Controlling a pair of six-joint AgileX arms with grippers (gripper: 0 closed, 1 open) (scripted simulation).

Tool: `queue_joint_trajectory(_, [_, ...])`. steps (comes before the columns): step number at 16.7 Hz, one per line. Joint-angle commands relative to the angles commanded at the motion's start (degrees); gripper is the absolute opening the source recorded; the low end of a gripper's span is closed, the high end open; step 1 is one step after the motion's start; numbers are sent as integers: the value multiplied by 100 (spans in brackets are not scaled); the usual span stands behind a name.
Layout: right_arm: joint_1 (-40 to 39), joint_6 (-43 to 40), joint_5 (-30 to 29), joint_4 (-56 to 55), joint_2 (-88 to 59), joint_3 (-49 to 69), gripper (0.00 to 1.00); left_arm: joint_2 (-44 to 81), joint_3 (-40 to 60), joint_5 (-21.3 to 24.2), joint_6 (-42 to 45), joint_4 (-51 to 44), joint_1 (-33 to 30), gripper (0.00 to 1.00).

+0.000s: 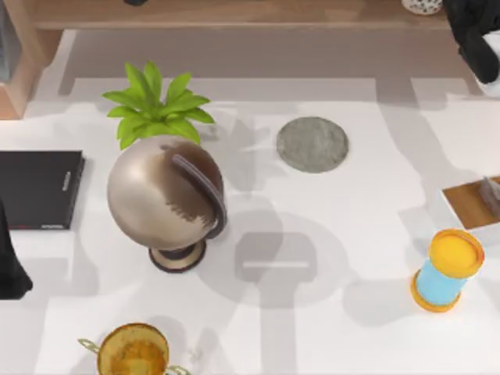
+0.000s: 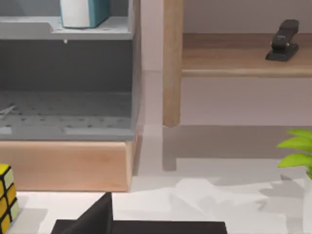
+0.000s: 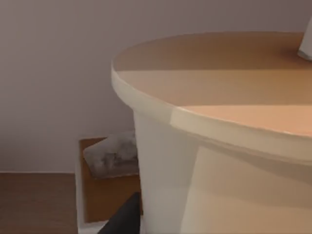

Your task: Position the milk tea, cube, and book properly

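Observation:
The milk tea (image 3: 165,180) looms very close in the right wrist view, its tan lid (image 3: 219,68) on top and the white straw (image 3: 306,44) at the edge. My right gripper (image 1: 486,69) is at the table's far right back corner, shut on the cup, with one dark finger (image 3: 122,219) against its wall. The light-blue book (image 2: 83,12) stands on the upper level of a grey shelf. The cube (image 2: 6,200), with yellow faces, lies on the table in front of that shelf. My left gripper (image 1: 12,266) is parked open at the left edge.
A globe (image 1: 164,191), a plant (image 1: 156,105) and a grey round mat (image 1: 312,144) fill the middle. A black slab (image 1: 39,187) lies at left, a blue cylinder with yellow ends (image 1: 447,269) and a wooden tray (image 1: 475,201) at right, a gold trophy (image 1: 133,351) in front. A stapler (image 2: 282,41) rests on the wooden shelf.

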State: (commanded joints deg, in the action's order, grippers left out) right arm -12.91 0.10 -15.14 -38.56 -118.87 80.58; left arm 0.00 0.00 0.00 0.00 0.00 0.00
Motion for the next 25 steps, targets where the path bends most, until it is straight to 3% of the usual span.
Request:
queue_joint_trajectory(5, [-80,13,-18,-72,220,-224,0,0,0,0,0,0,0,100])
queue_joint_trajectory(13, [-328,17,-285,-393,1595,-1985,0,0,0,0,0,0,0,100])
queue_joint_trajectory(19, [-351,27,-311,-446,1606,-1989,0,0,0,0,0,0,0,100])
queue_joint_trajectory(25, [-1282,30,-893,-1222,1263,-1999,0,0,0,0,0,0,0,100])
